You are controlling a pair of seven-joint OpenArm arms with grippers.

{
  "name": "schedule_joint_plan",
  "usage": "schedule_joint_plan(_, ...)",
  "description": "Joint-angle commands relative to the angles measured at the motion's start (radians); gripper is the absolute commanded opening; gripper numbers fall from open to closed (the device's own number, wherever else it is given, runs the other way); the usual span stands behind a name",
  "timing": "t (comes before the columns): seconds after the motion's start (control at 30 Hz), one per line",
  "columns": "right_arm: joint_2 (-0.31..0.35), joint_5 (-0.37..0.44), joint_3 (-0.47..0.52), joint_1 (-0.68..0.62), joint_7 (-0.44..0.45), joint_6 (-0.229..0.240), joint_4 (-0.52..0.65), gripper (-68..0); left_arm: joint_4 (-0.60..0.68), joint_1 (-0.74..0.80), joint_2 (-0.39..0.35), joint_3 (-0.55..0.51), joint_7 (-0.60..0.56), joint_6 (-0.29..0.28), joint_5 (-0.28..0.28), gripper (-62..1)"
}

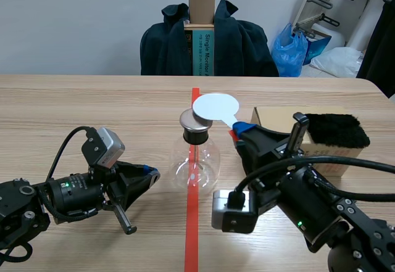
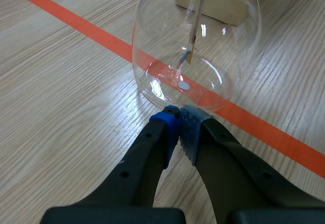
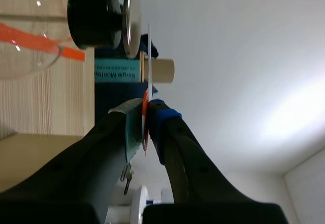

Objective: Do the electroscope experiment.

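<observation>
The electroscope, a clear glass flask (image 1: 194, 159) with a black stopper and a round metal plate (image 1: 195, 121) on top, stands on the red tape line. My right gripper (image 1: 242, 130) is shut on the red handle of a white round disc (image 1: 215, 107), which sits just above and beside the metal plate. The right wrist view shows the disc (image 3: 149, 46) edge-on, close to the metal plate (image 3: 133, 21), with the right gripper (image 3: 146, 113) pinching its handle. My left gripper (image 1: 148, 174) lies low on the table left of the flask. It is shut on nothing, and its tips (image 2: 177, 121) are at the base of the flask (image 2: 195, 41). Foil leaves (image 2: 190, 54) hang inside.
A cardboard box (image 1: 278, 119) with a black furry pad (image 1: 336, 130) on it stands right of the flask. Behind the table's far edge is a chair draped with a dark jacket (image 1: 241, 44), and a blue bag (image 1: 295, 50) lies further right.
</observation>
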Motion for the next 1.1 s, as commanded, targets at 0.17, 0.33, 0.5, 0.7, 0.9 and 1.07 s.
schedule_joint_plan(0.17, 0.011, 0.003, 0.010, 0.012, -0.115, -0.019, 0.018, -66.8, 0.019, -0.003, 0.000, -0.001, -0.017, -0.002, -0.007, -58.1)
schedule_joint_plan(0.33, 0.011, 0.003, 0.010, 0.012, -0.175, -0.018, 0.018, -66.8, 0.019, -0.003, 0.000, -0.001, -0.017, -0.002, -0.007, -58.1)
schedule_joint_plan(0.5, 0.011, 0.003, 0.010, 0.012, -0.197, -0.018, 0.018, -66.8, 0.019, -0.003, 0.000, -0.001, -0.017, -0.002, -0.007, -58.1)
schedule_joint_plan(0.7, 0.011, 0.003, 0.010, 0.012, -0.158, -0.018, 0.018, -66.8, 0.019, -0.003, 0.000, -0.001, -0.017, -0.002, -0.007, -58.1)
schedule_joint_plan(0.9, 0.011, 0.003, 0.010, 0.012, -0.042, -0.018, 0.018, -66.8, 0.019, -0.003, 0.000, -0.001, -0.017, -0.002, -0.007, -58.1)
schedule_joint_plan(1.07, 0.010, 0.003, 0.010, 0.012, 0.072, -0.018, 0.018, -66.8, 0.019, -0.003, 0.000, -0.001, -0.017, -0.002, -0.008, -58.1)
